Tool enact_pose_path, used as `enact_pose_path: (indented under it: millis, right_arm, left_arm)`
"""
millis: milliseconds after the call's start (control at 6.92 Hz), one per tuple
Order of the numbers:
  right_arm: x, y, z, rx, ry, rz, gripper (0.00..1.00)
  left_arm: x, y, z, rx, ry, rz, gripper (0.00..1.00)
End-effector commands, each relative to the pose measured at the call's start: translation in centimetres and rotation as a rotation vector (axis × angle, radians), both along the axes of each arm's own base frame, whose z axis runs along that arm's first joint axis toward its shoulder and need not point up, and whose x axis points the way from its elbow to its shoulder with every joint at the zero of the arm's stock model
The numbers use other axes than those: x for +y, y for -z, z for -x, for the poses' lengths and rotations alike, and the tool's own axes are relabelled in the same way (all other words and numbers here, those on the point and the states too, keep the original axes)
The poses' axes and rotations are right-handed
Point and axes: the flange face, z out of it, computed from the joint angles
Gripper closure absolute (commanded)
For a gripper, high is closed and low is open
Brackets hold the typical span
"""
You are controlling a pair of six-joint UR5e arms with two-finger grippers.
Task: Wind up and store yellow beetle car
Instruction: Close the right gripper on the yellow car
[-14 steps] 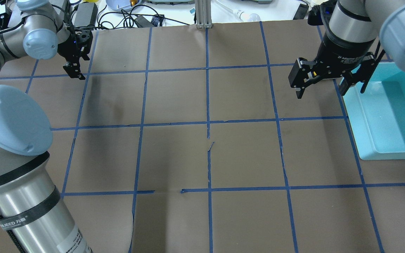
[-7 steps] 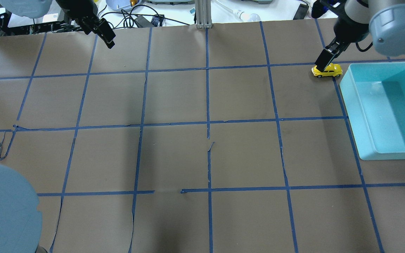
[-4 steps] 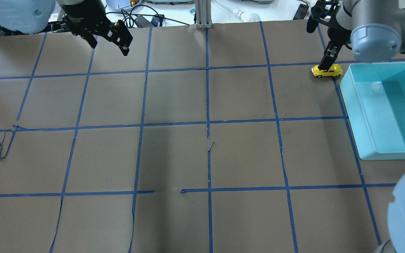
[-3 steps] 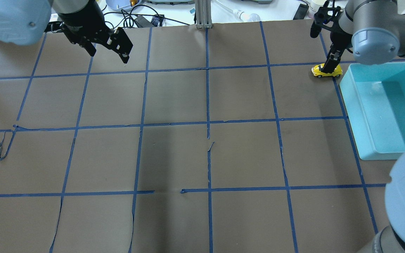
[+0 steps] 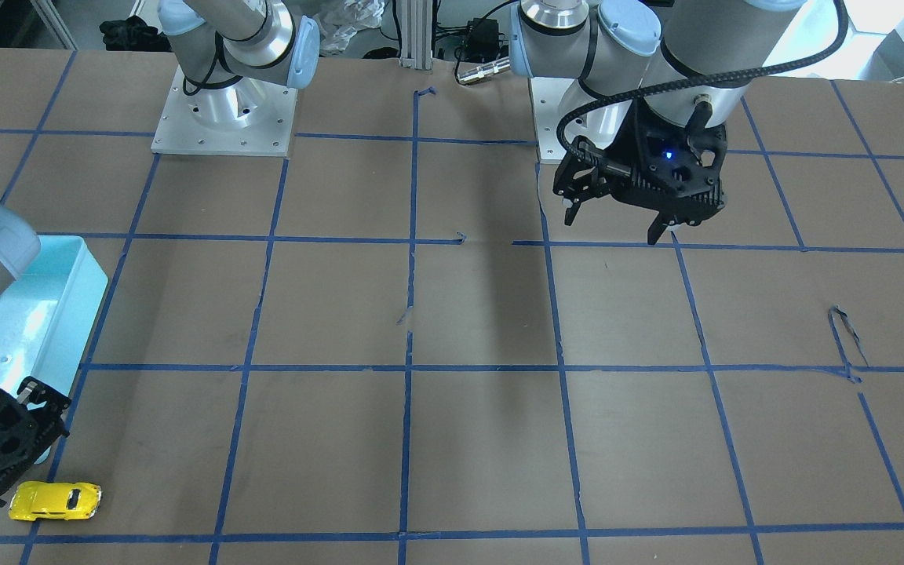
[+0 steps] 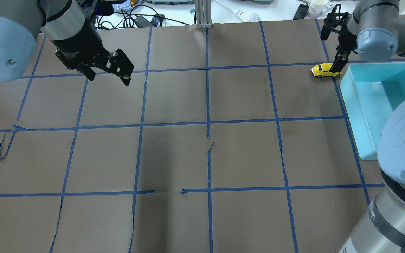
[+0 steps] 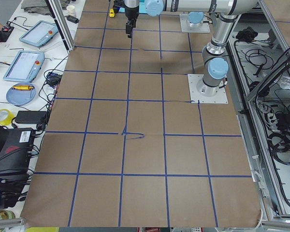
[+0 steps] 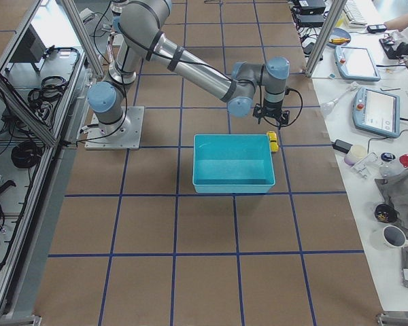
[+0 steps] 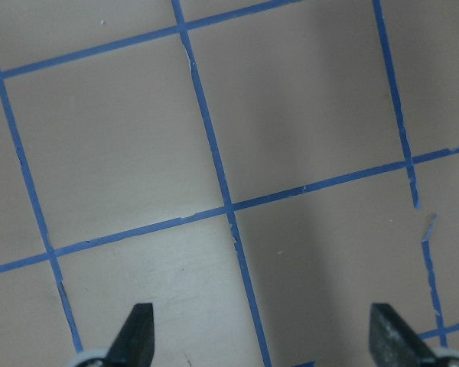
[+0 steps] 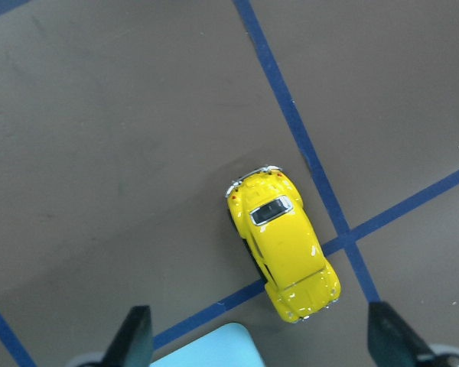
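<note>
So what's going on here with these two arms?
The right gripper hangs open just above a little yellow car, which sits on the table beside a teal bin. It hasn't gripped the car. The bin looks empty, so the car isn't stored yet. The left gripper is open too, hovering over bare table far off, handling nothing.
</note>
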Motion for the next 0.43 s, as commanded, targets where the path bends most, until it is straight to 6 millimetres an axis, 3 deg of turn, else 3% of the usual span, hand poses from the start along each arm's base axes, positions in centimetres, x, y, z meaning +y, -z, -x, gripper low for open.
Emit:
enact_pose_path:
  millis: [0, 289]
  right_arm:
    - [-1.2, 2.5, 0.4, -0.016, -0.018, -0.020, 0.00]
    - [-1.7, 5.0, 0.4, -0.021, -0.095, -0.023, 0.00]
  left_arm:
    - [1.6, -0.4, -0.7, 0.000, -0.023, -0.039, 0.00]
    - [1.4, -0.5, -1.1, 0.002, -0.029, -0.035, 0.00]
